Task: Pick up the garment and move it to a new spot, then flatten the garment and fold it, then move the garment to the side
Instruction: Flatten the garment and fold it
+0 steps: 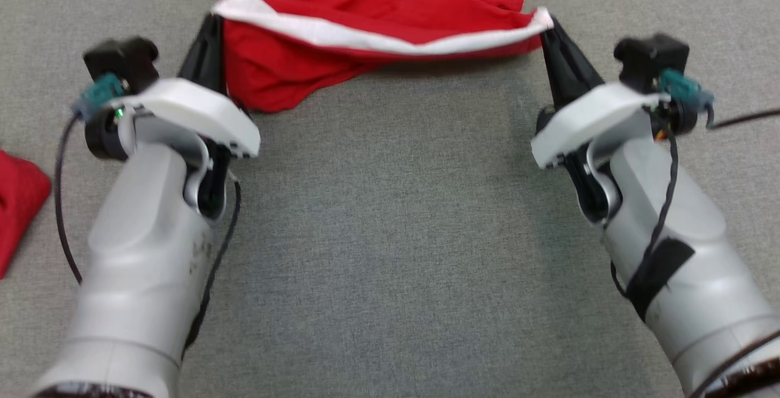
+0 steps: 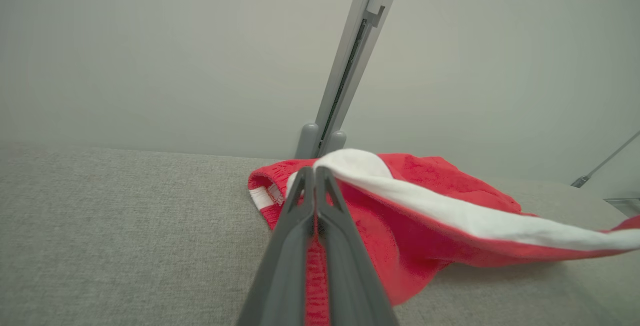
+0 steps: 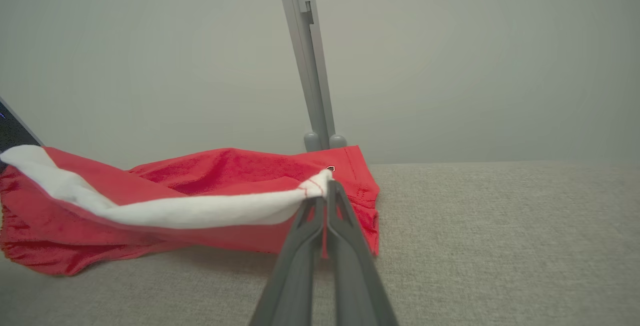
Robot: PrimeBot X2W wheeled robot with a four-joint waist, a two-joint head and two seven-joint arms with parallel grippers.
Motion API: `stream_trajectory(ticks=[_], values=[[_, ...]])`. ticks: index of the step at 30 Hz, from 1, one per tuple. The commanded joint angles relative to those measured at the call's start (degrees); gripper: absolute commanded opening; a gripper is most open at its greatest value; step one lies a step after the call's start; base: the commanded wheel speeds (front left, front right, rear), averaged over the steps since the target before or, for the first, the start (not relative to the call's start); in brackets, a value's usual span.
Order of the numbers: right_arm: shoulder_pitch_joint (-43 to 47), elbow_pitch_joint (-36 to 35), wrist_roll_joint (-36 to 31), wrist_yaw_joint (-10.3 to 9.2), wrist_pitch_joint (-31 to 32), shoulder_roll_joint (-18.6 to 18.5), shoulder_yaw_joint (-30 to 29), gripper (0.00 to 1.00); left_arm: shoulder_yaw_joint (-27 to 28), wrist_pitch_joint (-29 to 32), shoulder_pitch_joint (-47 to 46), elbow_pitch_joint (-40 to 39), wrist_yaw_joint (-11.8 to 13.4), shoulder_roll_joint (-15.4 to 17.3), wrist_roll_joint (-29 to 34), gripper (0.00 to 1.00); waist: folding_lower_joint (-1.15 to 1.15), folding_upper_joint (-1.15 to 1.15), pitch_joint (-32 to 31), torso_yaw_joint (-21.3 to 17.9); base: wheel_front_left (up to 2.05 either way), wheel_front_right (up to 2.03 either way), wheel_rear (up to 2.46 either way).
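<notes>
Cloth, left edge: red fabric piece [image 1: 18,203], flat on grey woven tabletop surface [image 1: 390,233], cut off by frame, near side, just left of left forearm.
arm L: left gripper [image 1: 212,23], two long dark fingers pressed together with no gap, pinching left end of the white band on the red fabric garment [image 1: 378,2]. In left wrist view [image 2: 315,172] red cloth shows between the fingers lower down.
garment position: far centre of surface, between both grippers.
garment state: white band lifted and strung left to right between the two grips, sagging a little mid-span. Red body [image 2: 380,231] bunched, resting on the surface on the far side. One red fold hangs lower by the left grip. Small print at far edge, too small to read.
arm R: right gripper [image 1: 548,26], fingers closed tight, clamped on right end of the white band at a stitched corner [image 3: 327,186]. Red cloth [image 3: 225,171] trails off to its left.
cable: thin black cable [image 1: 743,119] on surface, right of right wrist.
backdrop: grey metal upright post [image 2: 345,66] [image 3: 310,66] at far edge, just behind garment, against pale wall.
</notes>
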Motion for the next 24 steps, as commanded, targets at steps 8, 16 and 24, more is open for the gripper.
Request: stream_trajectory(ticks=[8,16,24], values=[[20.1,-17.9,0.4,-0.02,-0.6,-4.4,-3.5,0.0,3.6,-0.2,18.9,-17.1,-0.5,-0.4,6.0,0.0,0.0,0.0,-4.7,0.7,0.0,0.0,0.0],[41.9,-35.0,-4.1,-0.02,-0.2,-5.4,-8.0,0.0,3.7,-0.2,38.4,-33.7,-0.5,-0.8,6.9,0.0,0.0,0.0,-11.0,1.1,0.0,0.0,0.0],[59.6,-54.3,-8.3,-0.03,7.7,-3.7,-13.7,0.0,4.4,2.4,54.3,-49.4,3.6,0.4,7.5,0.0,0.0,0.0,-15.9,1.6,0.0,0.0,0.0]])
